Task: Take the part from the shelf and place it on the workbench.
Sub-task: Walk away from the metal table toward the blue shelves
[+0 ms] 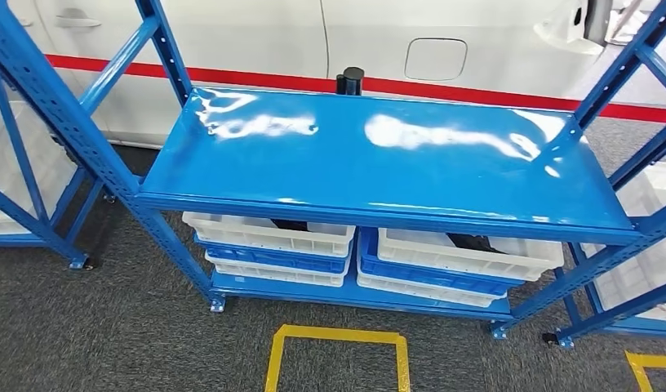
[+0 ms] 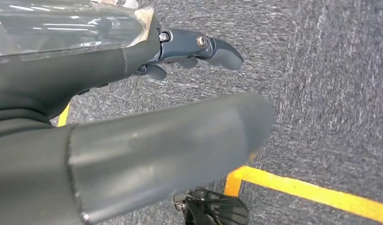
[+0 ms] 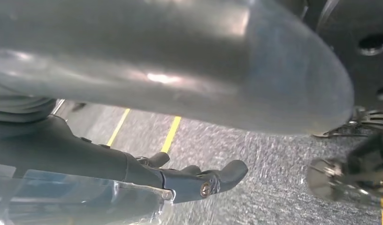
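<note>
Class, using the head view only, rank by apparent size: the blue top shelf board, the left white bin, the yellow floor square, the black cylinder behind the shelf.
1. Blue top shelf board
2. Left white bin and yellow floor square: too similar to rank; both partly cut off
3. Black cylinder: farthest away, partly hidden

A shelf (image 1: 379, 155) stood ahead, a car (image 1: 313, 41) behind it. A cylinder (image 1: 351, 80) stood at the shelf top's back edge. Bins (image 1: 268, 237) sat stacked on the lower level, left and right, parts (image 1: 472, 242) inside. A floor square (image 1: 338, 359) lay in front.
</note>
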